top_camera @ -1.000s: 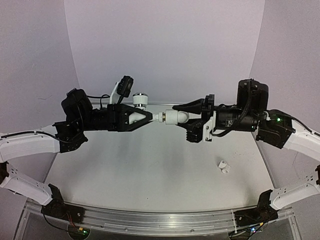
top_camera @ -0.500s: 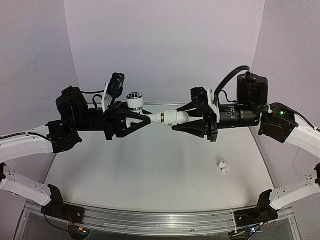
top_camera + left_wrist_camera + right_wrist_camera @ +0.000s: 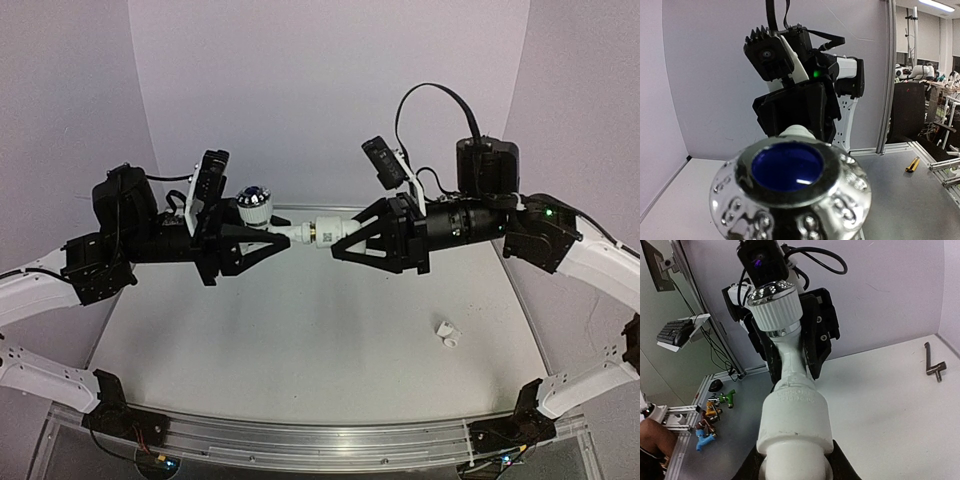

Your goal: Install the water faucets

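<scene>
Over the grey table (image 3: 300, 340), mid-frame, left gripper (image 3: 280, 237) pinches the white chrome-knobbed tap (image 3: 253, 203), right gripper (image 3: 343, 240) the white tubular fitting (image 3: 327, 231) (coaxial, for joining).

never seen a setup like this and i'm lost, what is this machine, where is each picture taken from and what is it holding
These are two robot arms bolted at the near edge of a table. The wide picture comes from a fixed camera above and behind them. The other two come from a camera on each wrist, so each looks along its own claw at the other arm. The left claw and the right claw are both shut on one white faucet, gripping opposite ends and holding it above the table. Its round knob with a blue cap fills the left wrist picture. On the table lie a small white fitting and, seen by the right wrist, a dark bent metal bar.
</scene>
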`<state>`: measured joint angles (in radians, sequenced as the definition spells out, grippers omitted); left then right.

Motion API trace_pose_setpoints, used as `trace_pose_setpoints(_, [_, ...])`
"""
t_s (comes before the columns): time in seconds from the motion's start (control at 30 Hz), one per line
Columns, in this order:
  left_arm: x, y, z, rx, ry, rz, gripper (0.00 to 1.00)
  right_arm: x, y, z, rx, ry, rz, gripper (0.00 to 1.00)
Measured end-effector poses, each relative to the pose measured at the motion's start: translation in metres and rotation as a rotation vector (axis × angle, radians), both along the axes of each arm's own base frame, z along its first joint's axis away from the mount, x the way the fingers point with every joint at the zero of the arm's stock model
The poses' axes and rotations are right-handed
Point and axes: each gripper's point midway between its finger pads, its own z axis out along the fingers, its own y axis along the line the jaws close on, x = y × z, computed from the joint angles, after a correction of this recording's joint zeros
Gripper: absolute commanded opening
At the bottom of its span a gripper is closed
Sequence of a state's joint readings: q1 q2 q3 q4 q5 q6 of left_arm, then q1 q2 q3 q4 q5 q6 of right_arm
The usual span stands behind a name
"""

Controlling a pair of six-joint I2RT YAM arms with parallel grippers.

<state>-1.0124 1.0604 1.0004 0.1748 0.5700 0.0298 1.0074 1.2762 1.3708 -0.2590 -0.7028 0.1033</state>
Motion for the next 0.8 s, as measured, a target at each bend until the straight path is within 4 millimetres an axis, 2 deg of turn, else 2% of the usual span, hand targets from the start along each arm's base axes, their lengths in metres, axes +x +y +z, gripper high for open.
trace_pose_setpoints(0.07, [0.003, 0.0, -0.003, 0.014, -0.014, 0.023, 0.0, 0.002, 0.0, -0.002, -0.005, 0.069, 0.0, 0.47])
trace_pose_setpoints(0.1, [0.004, 0.0, -0.004, 0.019, -0.015, 0.033, 0.0, 0.003, 0.0, -0.002, -0.008, 0.103, 0.001, 0.67])
trace_pose_setpoints(0.17, [0.009, 0.0, -0.008, 0.031, 0.001, 0.058, 0.0, 0.006, 0.002, -0.002, -0.005, 0.155, -0.003, 0.84])
trace_pose_setpoints(0.23, [0.014, -0.002, -0.014, 0.052, 0.048, 0.085, 0.0, 0.007, 0.004, -0.002, -0.002, 0.171, -0.002, 0.95])
trace_pose_setpoints(0.33, [0.022, -0.003, -0.018, 0.058, 0.151, 0.118, 0.0, 0.013, 0.003, 0.001, 0.0, 0.113, -0.017, 0.98])
trace_pose_setpoints(0.43, [0.025, -0.003, -0.014, 0.031, 0.258, 0.128, 0.0, 0.022, -0.001, 0.01, 0.01, -0.05, -0.056, 0.98])
trace_pose_setpoints(0.57, [0.027, -0.002, -0.005, -0.013, 0.396, 0.119, 0.0, 0.034, -0.02, 0.024, 0.006, -0.414, -0.131, 0.98])
trace_pose_setpoints(0.7, [0.025, -0.001, 0.001, -0.043, 0.528, 0.089, 0.0, 0.033, -0.045, 0.039, 0.001, -0.803, -0.157, 0.98])
trace_pose_setpoints(0.8, [0.026, -0.001, 0.004, -0.06, 0.618, 0.072, 0.0, 0.03, -0.057, 0.041, -0.012, -1.064, -0.149, 0.98])
